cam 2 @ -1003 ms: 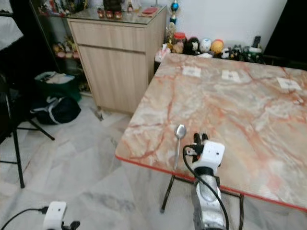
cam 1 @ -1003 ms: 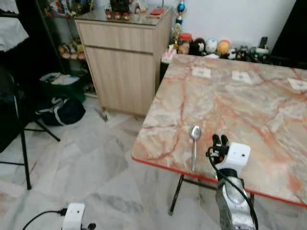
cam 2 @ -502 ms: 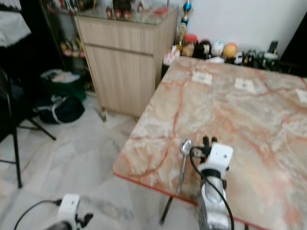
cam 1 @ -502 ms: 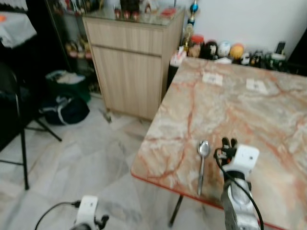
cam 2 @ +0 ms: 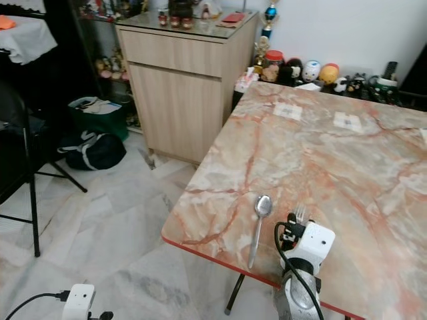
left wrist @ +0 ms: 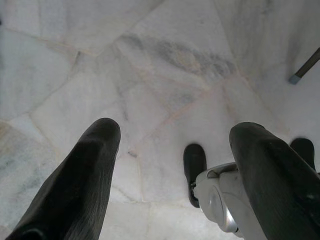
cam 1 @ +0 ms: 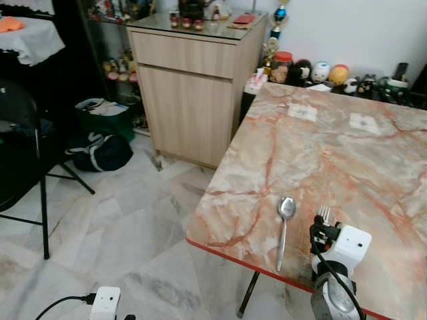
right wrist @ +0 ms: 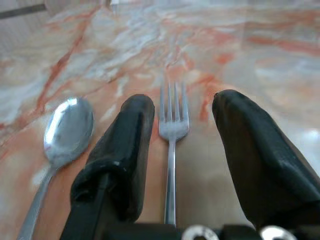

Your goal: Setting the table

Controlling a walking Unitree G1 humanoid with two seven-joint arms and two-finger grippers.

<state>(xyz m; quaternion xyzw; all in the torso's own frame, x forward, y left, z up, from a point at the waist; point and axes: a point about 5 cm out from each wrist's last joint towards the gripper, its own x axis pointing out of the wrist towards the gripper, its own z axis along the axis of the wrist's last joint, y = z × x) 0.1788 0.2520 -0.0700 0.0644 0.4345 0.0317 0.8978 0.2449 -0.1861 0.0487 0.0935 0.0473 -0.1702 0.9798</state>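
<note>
Right gripper (right wrist: 175,165) spread, straddling fork (right wrist: 172,125); spoon (cam 1: 283,223) beside; cabinet (cam 1: 193,87) beyond table (cam 1: 373,167).

No text, label, brand or number can be read; the small white cards (cam 1: 302,112) on the marble table (cam 1: 373,167), toward 12 o'clock, are too blurred

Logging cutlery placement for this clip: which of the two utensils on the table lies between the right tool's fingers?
The fork. It lies between the right tool's spread fingers, tines pointing away, while the spoon lies outside them, beside the fork.
</note>
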